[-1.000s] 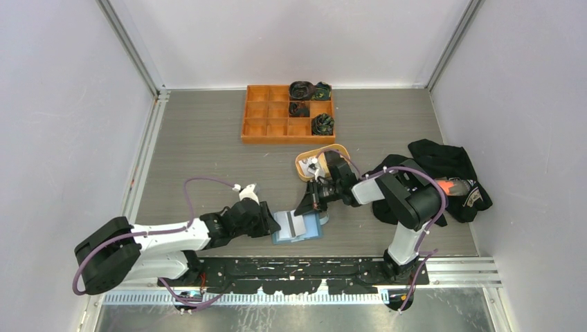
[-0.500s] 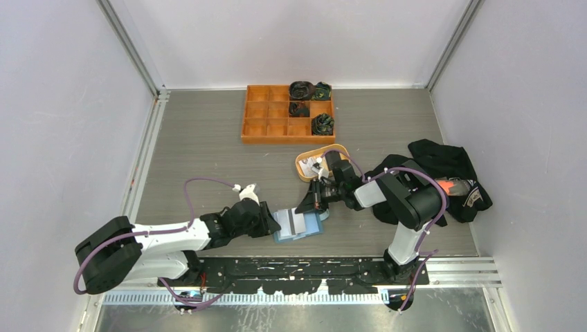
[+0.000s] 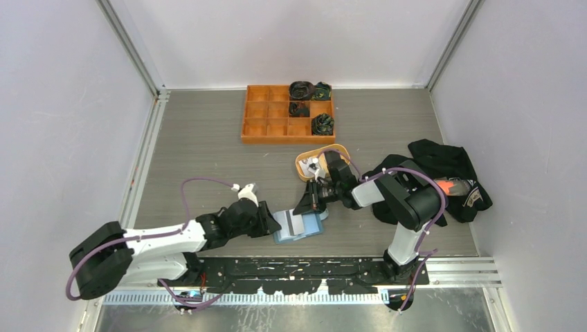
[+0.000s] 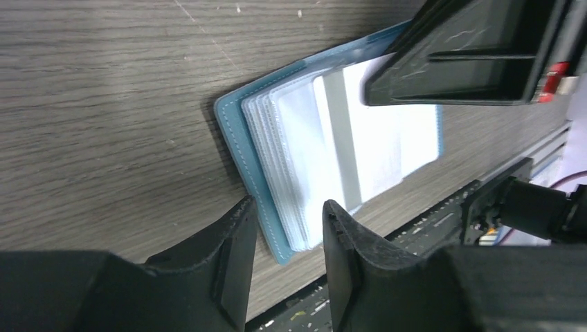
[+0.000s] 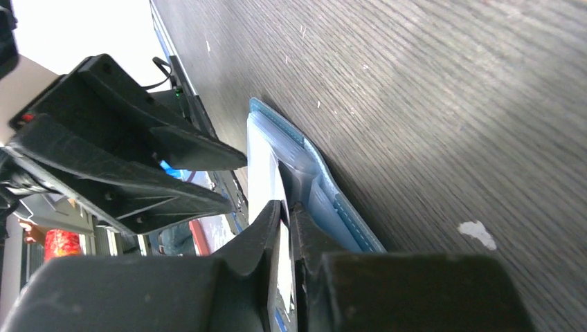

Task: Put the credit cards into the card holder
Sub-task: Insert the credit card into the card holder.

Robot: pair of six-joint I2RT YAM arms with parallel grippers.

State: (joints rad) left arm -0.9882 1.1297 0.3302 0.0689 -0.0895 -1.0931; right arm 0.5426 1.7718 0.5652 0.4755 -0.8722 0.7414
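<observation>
Grey wood-grain bench (image 3: pixel 208 138) carried the open blue card holder (image 3: pixel 297 226) near its front edge, centre. Left end effector (image 3: pixel 273 224), jaws apart, straddled the holder's left edge. Right end effector (image 3: pixel 309 205), just beyond, pinched a white credit card (image 4: pixel 381 145) edge-on over the sleeves. Farther back sat a tan dish (image 3: pixel 302 166), then an orange tray (image 3: pixel 266 128).

The card holder (image 3: pixel 299 226) lay open on the table (image 3: pixel 201 152) near its front edge, the left gripper (image 3: pixel 268 223) at its left edge and the right gripper (image 3: pixel 306 206) over its far right corner. An oval dish (image 3: pixel 304 166) sat just behind the right gripper, a compartment tray (image 3: pixel 257 121) farther back, with bundles (image 3: pixel 322 124) in its right-hand compartments. A heap of clothing (image 3: pixel 450 166) lay at the right.
</observation>
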